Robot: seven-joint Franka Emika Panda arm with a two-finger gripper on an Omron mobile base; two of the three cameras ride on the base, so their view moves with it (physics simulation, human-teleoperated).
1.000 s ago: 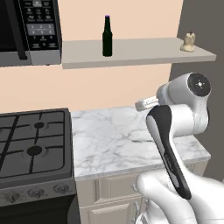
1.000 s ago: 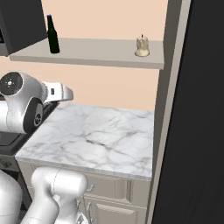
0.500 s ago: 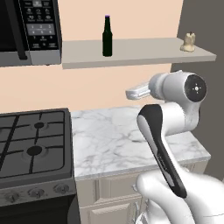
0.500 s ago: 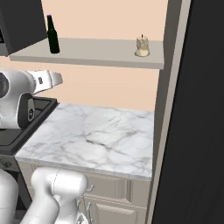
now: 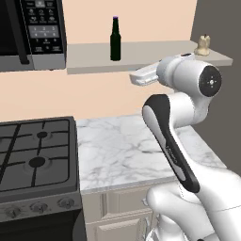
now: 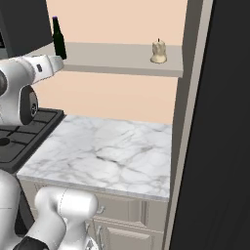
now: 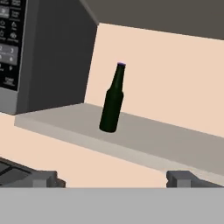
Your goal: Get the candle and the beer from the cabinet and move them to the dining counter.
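The beer, a dark bottle with a purple cap, stands upright on the left part of the cabinet, a plain grey shelf board. The small cream candle sits near the shelf's right end. My gripper hangs just below the shelf's front edge, to the right of the beer and apart from it. From the right base view, the gripper is level with the beer, and the candle is far to its right. In the hand view, the gripper is open and empty, with the beer ahead. The dining counter is out of view.
A microwave hangs left of the shelf, close to the beer. A black gas stove joins a marble worktop under the shelf, above beige base cabinets. A tall dark panel closes the right side.
The arm has lifted the hand from just above the worktop up to the shelf's level and a little to the left. The beer and the candle have not moved.
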